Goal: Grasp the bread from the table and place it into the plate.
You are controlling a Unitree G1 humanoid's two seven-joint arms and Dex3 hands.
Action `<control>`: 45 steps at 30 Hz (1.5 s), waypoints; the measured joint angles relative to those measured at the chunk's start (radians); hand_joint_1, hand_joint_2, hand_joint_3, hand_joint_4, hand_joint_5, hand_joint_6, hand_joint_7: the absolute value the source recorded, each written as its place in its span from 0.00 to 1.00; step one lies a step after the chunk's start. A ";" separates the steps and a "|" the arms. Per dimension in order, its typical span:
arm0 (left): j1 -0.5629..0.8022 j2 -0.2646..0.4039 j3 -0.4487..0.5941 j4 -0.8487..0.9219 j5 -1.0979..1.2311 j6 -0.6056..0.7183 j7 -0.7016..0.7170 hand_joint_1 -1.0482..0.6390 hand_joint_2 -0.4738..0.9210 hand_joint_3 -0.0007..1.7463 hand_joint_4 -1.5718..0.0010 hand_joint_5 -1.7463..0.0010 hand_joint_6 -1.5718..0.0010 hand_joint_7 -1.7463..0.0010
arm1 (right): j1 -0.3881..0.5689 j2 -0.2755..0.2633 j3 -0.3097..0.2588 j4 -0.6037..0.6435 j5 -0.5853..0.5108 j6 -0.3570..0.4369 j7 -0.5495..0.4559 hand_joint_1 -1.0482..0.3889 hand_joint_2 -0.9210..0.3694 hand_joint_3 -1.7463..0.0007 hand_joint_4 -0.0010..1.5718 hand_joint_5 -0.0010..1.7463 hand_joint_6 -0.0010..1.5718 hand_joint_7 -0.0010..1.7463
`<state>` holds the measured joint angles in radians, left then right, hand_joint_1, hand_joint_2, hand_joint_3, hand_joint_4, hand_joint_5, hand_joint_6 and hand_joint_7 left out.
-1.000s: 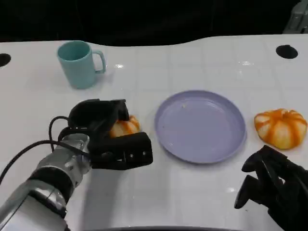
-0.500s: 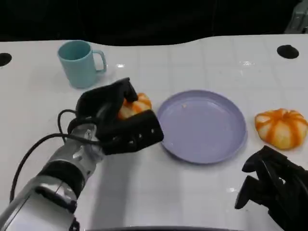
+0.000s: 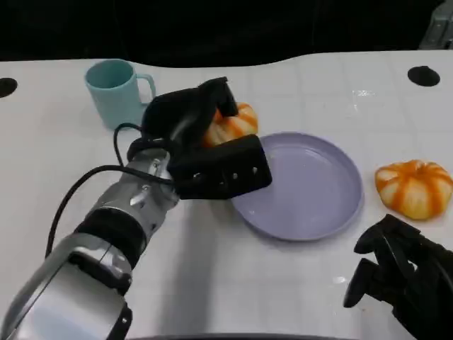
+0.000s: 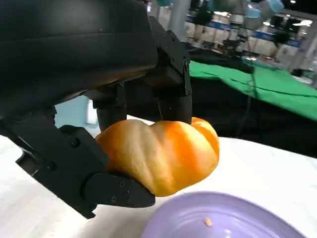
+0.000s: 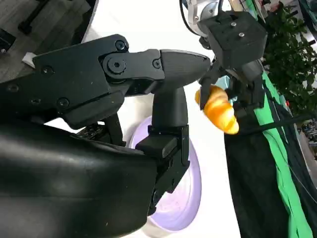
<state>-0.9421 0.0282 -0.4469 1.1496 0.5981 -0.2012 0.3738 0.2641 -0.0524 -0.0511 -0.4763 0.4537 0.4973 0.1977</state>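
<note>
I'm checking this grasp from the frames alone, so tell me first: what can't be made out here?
- Head view: the left hand covers most of the held bread; the underside grip is hidden.
- Head view: the right hand is cut off by the picture's edge, so the whole hand cannot be seen, though its fingers can.
- Left wrist view: the plate is cut off at the edge.
- Right wrist view: the second bread on the table is hidden behind the hand's shell.

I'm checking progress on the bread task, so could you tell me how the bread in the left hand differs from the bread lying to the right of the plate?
The held bread is gripped by the left hand, lifted off the table beside the plate; the other bread rests on the table, untouched. The held one is partly hidden by fingers; the other is fully visible. Both are orange-striped, pumpkin-shaped.
</note>
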 measured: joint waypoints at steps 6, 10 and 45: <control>-0.012 -0.045 -0.036 0.000 0.019 -0.015 -0.028 0.50 0.79 0.35 0.42 0.00 0.45 0.53 | 0.000 0.000 0.004 0.000 0.000 0.000 0.000 0.40 0.00 0.79 0.40 1.00 0.30 0.93; -0.020 -0.090 -0.055 0.001 0.027 -0.002 -0.047 0.50 0.83 0.29 0.43 0.00 0.33 0.76 | 0.000 0.000 0.009 -0.001 -0.004 0.000 0.000 0.40 0.00 0.78 0.40 1.00 0.29 0.94; -0.057 -0.191 -0.114 0.072 0.043 0.007 -0.200 0.22 1.00 0.17 0.96 0.80 0.84 1.00 | 0.006 0.003 0.028 -0.009 -0.018 -0.002 -0.010 0.41 0.00 0.78 0.41 1.00 0.30 0.94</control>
<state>-0.9995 -0.1629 -0.5606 1.2217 0.6407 -0.1946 0.1742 0.2696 -0.0491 -0.0231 -0.4854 0.4361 0.4951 0.1880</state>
